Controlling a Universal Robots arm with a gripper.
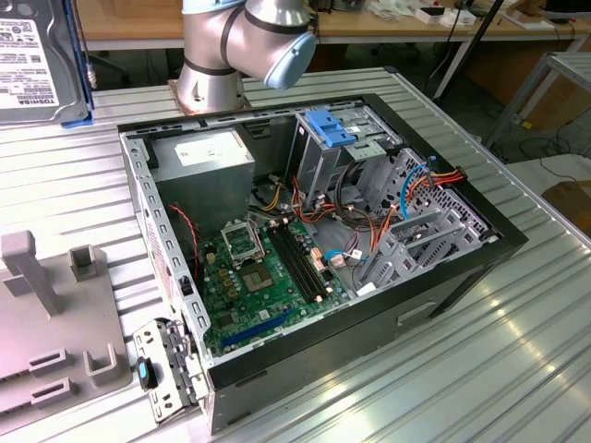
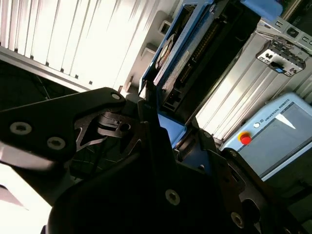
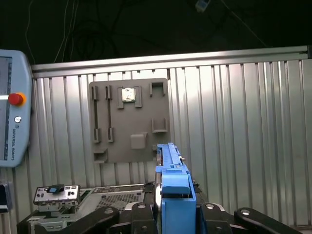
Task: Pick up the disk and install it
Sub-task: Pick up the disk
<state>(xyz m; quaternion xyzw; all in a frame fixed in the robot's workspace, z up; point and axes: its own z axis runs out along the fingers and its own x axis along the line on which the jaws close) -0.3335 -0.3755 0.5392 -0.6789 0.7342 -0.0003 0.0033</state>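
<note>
The disk [image 1: 37, 55] shows at the top of the exterior view's left, label side visible, with a blue rail along its edge. In the first wrist view I see the disk [image 3: 173, 187] edge-on, its blue carrier rail standing up between the black fingers [image 3: 219, 217] of my gripper [image 3: 173, 214]. In the second wrist view the disk [image 2: 195, 53] juts out from the gripper [image 2: 161, 126], which is shut on it, with the dark body and connector edge showing between the blue rails. The open computer case [image 1: 314, 240] lies on the table, apart from the disk.
A grey drive cage topped by a blue bracket [image 1: 331, 129] stands at the case's far end, with loose cables [image 1: 416, 189] beside it. A grey fixture plate [image 3: 129, 119] lies on the ribbed table [image 1: 517, 369]. A teach pendant [image 3: 12, 122] rests at the table's side.
</note>
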